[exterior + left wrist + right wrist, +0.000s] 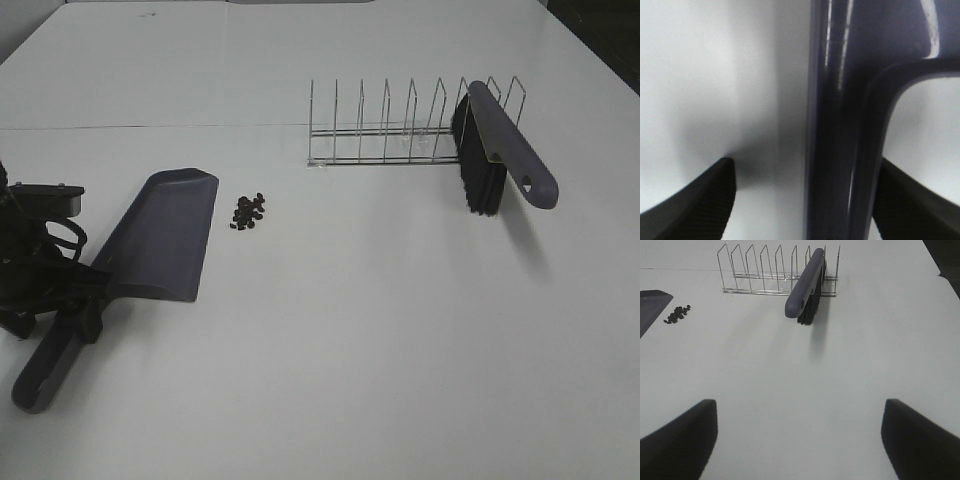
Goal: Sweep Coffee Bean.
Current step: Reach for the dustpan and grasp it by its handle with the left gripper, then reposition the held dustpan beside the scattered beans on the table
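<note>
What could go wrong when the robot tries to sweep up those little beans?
The left pincer stands open around the dustpan handle; closing off-centre could nudge the pan into the coffee beans and scatter them.
The brush leans in the wire rack; pulling it out crooked might drag or tip the rack.
The beans lie just in front of the pan's mouth, but sweeping may miss it.

A chrome wire rack (upright dividers in a row) stands on the white table.
</note>
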{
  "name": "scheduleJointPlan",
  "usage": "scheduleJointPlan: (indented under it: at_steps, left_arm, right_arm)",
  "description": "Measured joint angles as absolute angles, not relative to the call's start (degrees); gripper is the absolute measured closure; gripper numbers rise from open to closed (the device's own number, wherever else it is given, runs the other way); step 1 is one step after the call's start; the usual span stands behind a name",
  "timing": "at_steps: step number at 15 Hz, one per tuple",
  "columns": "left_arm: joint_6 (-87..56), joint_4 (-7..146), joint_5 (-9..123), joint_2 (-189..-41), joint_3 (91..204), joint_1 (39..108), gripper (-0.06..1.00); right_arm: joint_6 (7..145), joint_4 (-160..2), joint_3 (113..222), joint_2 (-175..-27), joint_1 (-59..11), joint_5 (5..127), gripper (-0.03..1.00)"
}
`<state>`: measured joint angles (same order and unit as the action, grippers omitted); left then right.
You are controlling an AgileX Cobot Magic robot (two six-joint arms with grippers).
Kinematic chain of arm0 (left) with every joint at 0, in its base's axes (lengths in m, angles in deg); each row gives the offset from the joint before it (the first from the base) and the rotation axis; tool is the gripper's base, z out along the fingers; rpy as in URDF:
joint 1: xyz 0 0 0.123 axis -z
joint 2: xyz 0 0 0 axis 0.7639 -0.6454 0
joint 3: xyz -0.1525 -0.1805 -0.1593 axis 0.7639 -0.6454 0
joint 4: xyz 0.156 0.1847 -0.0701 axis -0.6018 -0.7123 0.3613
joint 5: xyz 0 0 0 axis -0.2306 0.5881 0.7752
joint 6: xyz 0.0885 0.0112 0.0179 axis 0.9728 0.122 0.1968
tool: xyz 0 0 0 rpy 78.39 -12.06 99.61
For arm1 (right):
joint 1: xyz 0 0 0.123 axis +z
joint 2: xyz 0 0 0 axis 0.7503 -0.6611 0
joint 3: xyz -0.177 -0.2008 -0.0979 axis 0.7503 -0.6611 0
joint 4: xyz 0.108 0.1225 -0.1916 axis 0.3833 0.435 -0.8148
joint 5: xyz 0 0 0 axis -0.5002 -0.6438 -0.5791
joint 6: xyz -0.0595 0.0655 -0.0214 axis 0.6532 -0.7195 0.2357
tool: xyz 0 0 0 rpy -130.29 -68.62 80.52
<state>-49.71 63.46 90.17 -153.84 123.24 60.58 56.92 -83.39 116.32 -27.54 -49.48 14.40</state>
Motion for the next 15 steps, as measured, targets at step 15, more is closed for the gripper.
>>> scheduleJointPlan:
  at_steps: [15]
  left_arm:
    - [-53.37,63.86,89.25,-144.67,123.41,60.58,0.68]
  right_arm:
    - [56.92,-83.33,116.32,-27.54,-49.48,14.40,0.13]
